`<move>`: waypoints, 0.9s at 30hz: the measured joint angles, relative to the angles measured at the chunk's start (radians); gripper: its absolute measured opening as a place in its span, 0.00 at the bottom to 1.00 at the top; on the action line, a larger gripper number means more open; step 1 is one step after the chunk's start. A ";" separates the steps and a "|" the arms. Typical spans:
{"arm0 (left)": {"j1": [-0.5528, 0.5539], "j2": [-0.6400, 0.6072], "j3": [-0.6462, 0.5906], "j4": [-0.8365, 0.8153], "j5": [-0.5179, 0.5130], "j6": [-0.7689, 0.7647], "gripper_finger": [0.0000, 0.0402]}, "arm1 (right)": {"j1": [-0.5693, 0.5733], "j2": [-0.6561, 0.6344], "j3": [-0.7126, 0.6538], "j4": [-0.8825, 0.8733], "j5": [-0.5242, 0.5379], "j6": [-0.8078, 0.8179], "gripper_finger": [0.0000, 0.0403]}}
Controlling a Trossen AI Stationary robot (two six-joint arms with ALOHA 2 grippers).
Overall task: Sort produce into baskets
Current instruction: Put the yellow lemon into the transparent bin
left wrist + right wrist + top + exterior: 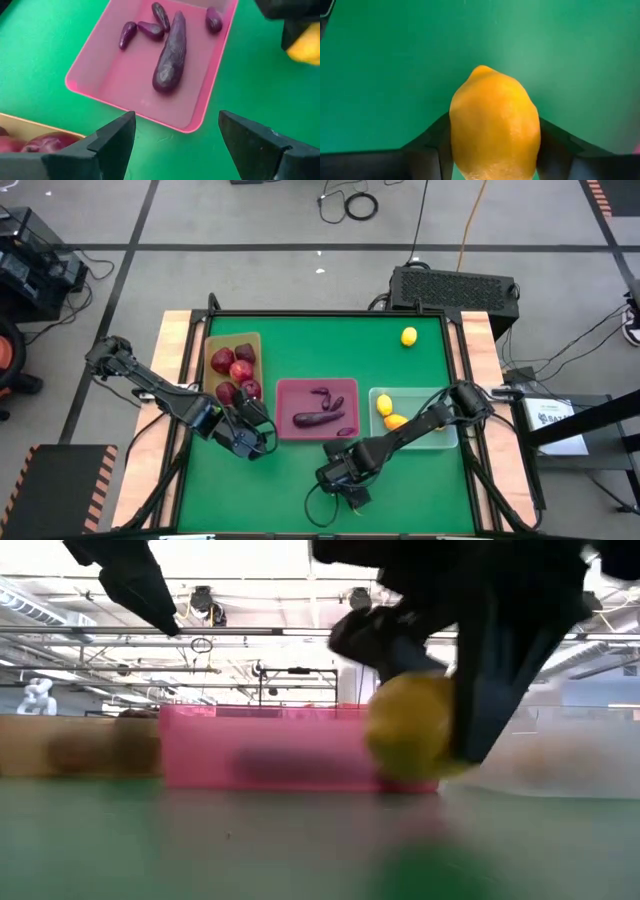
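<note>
My right gripper (348,480) is near the table's front edge, in front of the pink tray (290,395), and is shut on a yellow lemon (495,125). The lemon also shows in the low view (412,725). My left gripper (252,445) is open and empty, just in front of the tan tray (212,350), which holds several dark-red apples (238,372). Several purple eggplants (171,55) lie in the pink tray. The clear tray (440,435) holds two lemons (388,412). One more lemon (408,336) lies on the mat at the far right. My right gripper pinches the lemon by its two long sides (456,135) between its two fingers (555,145). The fingers come from above, slanting down. The lemon's pointed end (481,70) sticks out past the fingertips. The lemon hangs clear of the green mat (300,840).
The three trays stand in a row across the middle of the green mat (300,340). Bare mat lies behind and in front of them. Wooden rails (178,350) border the table's left and right sides.
</note>
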 joint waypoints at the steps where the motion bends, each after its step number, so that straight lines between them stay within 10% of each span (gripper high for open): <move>1: 0.000 0.000 0.000 0.005 0.000 0.000 0.73 | 0.000 -0.001 0.027 -0.062 0.000 0.010 0.46; 12: 0.045 0.000 0.000 0.127 -0.024 0.023 0.73 | -0.005 -0.121 0.066 -0.516 0.086 0.084 0.49; 27: 0.105 0.000 0.000 0.391 -0.024 0.034 0.73 | -0.009 -0.685 -0.621 -0.439 0.285 0.714 0.50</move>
